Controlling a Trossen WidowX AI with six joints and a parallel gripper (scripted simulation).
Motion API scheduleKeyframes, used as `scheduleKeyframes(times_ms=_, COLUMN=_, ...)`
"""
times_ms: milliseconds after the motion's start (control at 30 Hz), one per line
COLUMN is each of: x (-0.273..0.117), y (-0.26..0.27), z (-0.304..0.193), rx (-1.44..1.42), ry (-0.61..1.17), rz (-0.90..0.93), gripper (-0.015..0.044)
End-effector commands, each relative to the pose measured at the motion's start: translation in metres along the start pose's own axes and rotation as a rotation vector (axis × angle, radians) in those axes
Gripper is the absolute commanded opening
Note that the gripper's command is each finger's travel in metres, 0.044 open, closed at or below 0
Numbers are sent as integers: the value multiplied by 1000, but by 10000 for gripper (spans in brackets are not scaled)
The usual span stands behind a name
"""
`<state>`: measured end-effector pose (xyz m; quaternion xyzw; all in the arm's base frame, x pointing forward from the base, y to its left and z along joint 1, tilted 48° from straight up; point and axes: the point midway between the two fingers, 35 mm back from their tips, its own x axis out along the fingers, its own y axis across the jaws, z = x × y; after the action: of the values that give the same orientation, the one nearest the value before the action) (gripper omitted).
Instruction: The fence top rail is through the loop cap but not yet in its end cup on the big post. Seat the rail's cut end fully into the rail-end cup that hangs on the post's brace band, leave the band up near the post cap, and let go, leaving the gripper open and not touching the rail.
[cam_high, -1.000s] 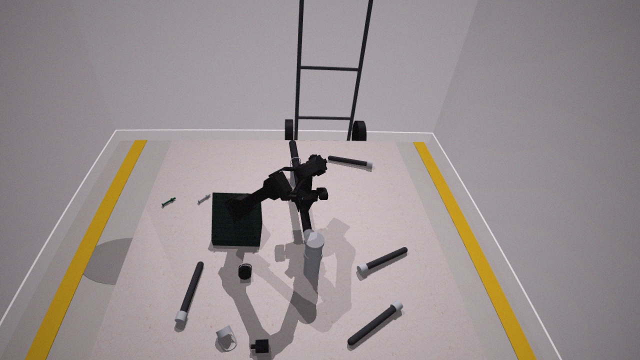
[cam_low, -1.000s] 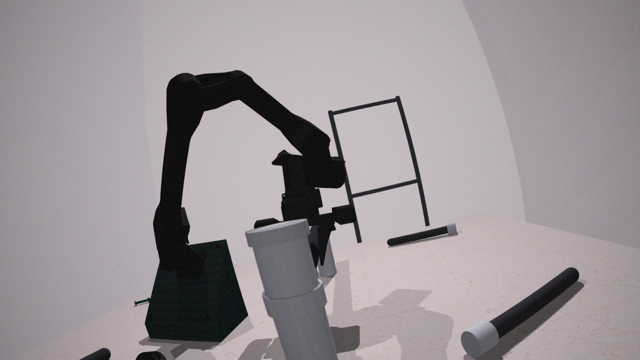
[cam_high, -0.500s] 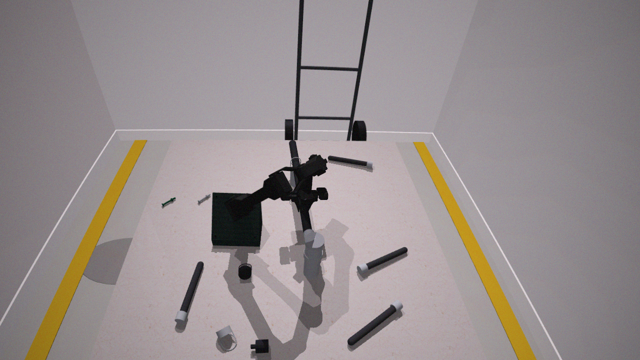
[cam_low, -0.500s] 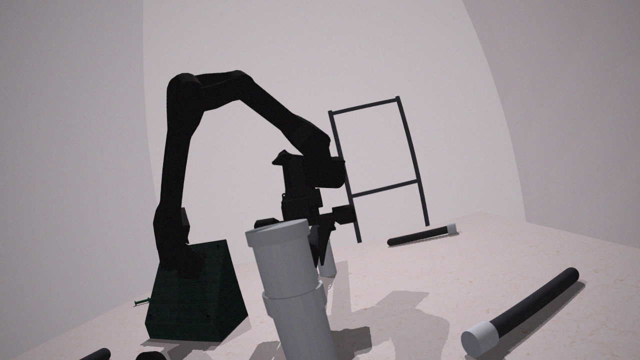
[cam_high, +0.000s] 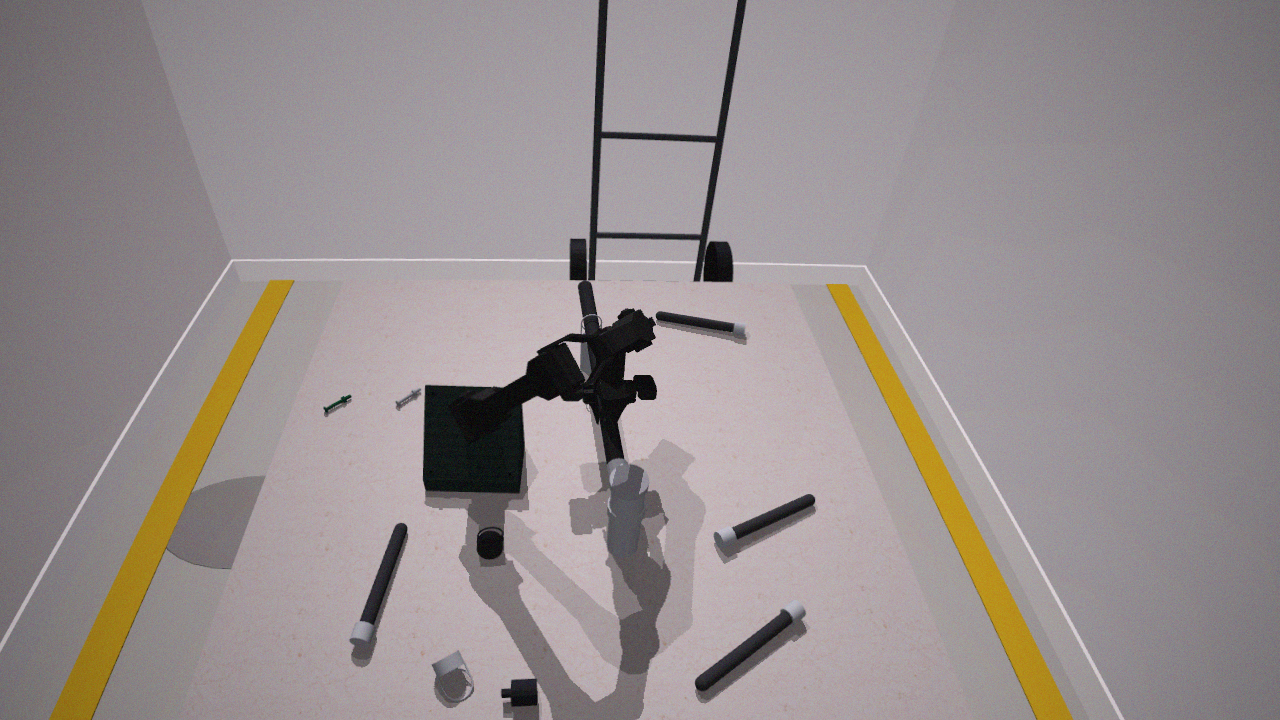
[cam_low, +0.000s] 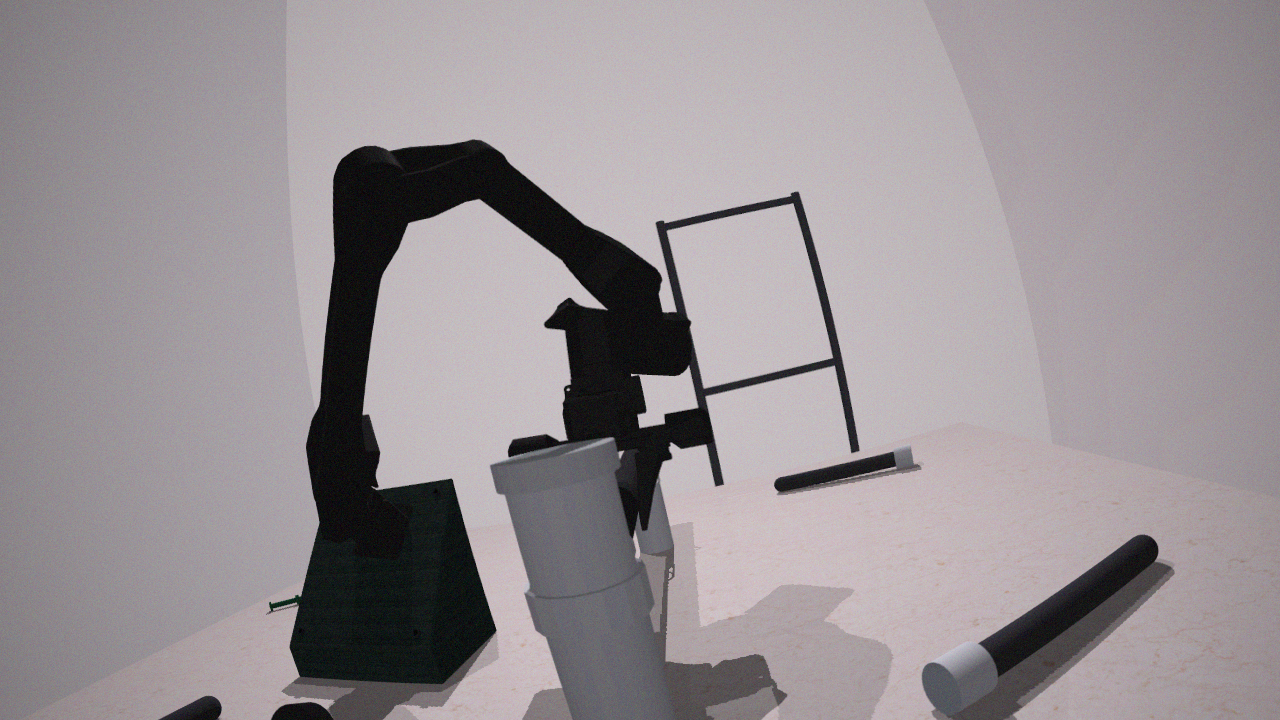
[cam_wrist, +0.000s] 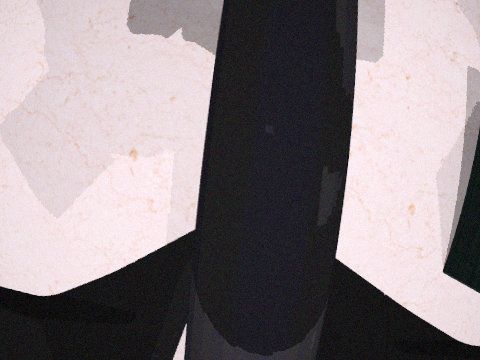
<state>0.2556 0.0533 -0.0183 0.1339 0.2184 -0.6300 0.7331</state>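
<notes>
From the side we see the big post (cam_high: 623, 517) (cam_low: 572, 546) up close, hiding the near end of the dark rail (cam_high: 612, 440) (cam_wrist: 275, 150). From above we see that end at the small gray cup (cam_high: 615, 467) by the post; we can't tell how deep it sits. Farther back, the gripper (cam_high: 608, 407) (cam_low: 637, 528) squeezes the rail between its fingers.
</notes>
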Motion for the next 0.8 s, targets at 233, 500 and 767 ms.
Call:
scheduleKeyframes(times_ms=233, x=-1, y=1, z=3, rx=-1, ry=-10, rz=6, gripper=0)
scheduleKeyframes(times_ms=500, x=-2, y=1, z=3, rx=-2, ry=-11, rz=6, gripper=0)
scheduleKeyframes(times_ms=767, x=-2, y=1, z=4, rx=-2, ry=-13, rz=6, gripper=0)
